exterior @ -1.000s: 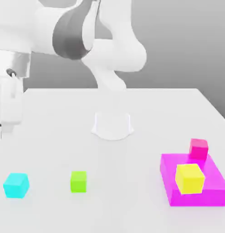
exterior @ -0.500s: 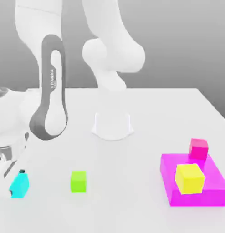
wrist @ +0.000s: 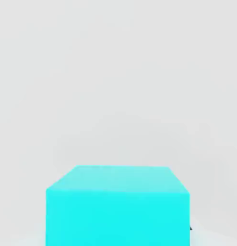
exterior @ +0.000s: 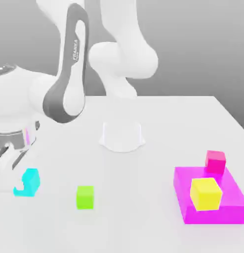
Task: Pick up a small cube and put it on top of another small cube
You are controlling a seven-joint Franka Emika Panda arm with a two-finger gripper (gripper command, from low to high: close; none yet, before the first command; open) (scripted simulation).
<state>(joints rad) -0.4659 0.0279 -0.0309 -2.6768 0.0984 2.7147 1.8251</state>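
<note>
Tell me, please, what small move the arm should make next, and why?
Probably lift the cyan cube a little higher, then carry it toward the lime-green cube. The gripper is shut on the cyan cube, which seems barely off the table, and the lime-green cube stands free to the exterior view's right.

A white table (exterior: 158, 118) carried a lime-green cube (exterior: 85, 196) toward the exterior view's left, a flat magenta block (exterior: 227, 205) at its right, and the arm's round white base (exterior: 122, 136) farther back, centrally.
</note>
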